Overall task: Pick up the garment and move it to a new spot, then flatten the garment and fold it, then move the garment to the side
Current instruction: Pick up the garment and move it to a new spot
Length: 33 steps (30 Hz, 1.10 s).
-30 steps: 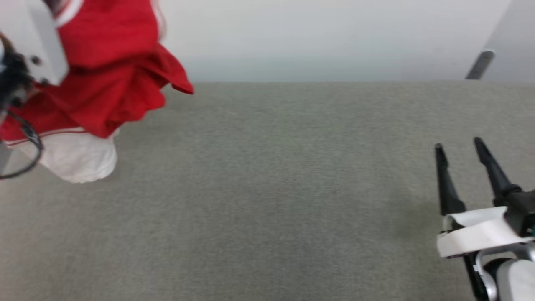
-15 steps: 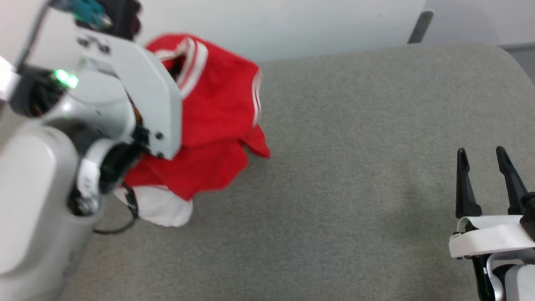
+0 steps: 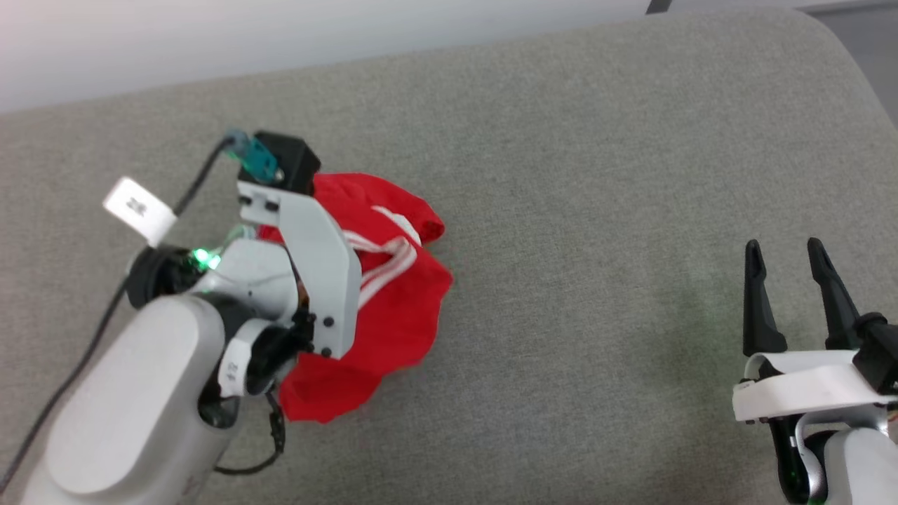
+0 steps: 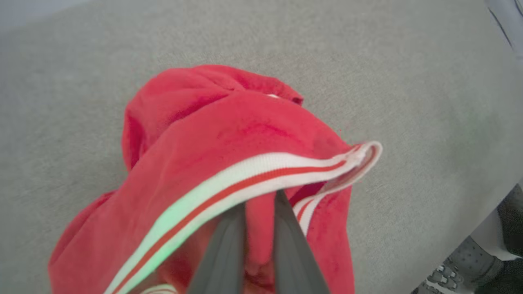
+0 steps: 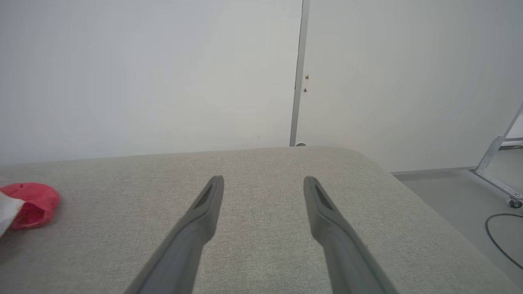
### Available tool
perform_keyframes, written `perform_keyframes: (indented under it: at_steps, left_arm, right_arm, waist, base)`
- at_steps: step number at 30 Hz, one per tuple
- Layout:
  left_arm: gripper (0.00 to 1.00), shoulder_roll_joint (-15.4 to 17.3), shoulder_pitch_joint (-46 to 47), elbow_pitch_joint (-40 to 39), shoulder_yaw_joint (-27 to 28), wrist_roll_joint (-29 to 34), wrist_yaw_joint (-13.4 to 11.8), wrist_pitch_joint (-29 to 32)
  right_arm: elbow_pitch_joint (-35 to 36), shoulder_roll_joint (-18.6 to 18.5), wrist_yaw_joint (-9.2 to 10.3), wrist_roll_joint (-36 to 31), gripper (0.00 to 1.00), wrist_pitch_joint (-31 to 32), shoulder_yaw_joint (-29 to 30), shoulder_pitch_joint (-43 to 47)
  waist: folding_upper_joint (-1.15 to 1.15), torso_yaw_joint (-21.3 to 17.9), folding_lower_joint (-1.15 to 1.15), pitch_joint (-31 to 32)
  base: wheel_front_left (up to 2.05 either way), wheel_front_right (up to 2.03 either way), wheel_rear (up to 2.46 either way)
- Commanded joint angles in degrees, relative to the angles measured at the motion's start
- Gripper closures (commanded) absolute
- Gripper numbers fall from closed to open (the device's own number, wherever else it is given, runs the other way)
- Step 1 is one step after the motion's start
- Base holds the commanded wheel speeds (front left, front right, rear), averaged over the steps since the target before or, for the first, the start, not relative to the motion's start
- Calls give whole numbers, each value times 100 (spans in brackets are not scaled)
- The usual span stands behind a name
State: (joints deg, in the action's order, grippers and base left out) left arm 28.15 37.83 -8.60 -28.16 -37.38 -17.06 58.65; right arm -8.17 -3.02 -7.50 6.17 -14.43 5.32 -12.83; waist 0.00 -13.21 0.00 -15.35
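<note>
Left pincer [image 4: 260, 200]: fingers nearly together, clamped on a fold of the garment [image 4: 229, 134] just under its red-and-white striped trim. In the head view the wrist bracket hides the fingers.

Garment [image 3: 393, 315]: crumpled heap on the left half of the desk [image 3: 596, 175], about midway between the far and near edges. Lower folds look to rest on the grey cloth top; the gripped part is held slightly up. Right wrist view shows it as a red lump [image 5: 28, 202] sitting on the surface.

Change: 1.0 s ago the garment hung clear of the desk from the raised left arm, with a white panel dangling below. At 0.5 s ago it was lower. Now it is down and bunched, the white panel out of sight. The head camera also tipped down over this span, so part of the shift in the picture is the camera's.

Right pincer [image 3: 783, 245]: fingers apart, empty, near the desk's right edge, well apart from the garment; pose changed, now lower.

Judgement: the move to a new spot is nearly done, with only the release left. Flattening has not begun. The heap is folded over on itself, so it will need spreading, probably with both arms.
</note>
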Motion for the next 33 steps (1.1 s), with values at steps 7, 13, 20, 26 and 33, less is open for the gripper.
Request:
perform_keyframes:
  at_steps: [7, 13, 20, 26, 33]
  left_arm:
    - [100, -162, -286, 654, -101, -143, 174, -256]
    - [100, -313, -252, 1087, -179, -211, 270, -358]
    - [10, -428, -142, 1277, -166, -327, 330, -376]
    - [0, -399, -134, 1171, -112, -372, 333, -428]
    - [0, -309, -372, 860, 48, -529, 295, -497]
  right_arm:
    - [-157, 19, 2, 205, 0, -73, -153, -216]
    - [-193, 19, 2, 208, 0, -82, -212, -291]
    - [-195, 19, 2, 151, 0, -84, -213, -218]
    - [-214, 19, 2, 86, 0, -85, -191, -100]
    - [-228, 19, 2, -72, 0, -85, -211, 33]
  waist:
    - [0, -80, 0, -221]
    - [0, -56, 0, -252]
    - [0, 43, 0, -108]
    - [0, 219, 0, 136]
    - [0, 472, 0, 458]
  base:
    - [0, 0, 0]
    - [0, 0, 0]
    - [0, 0, 0]
    - [0, 0, 0]
    - [0, 0, 0]
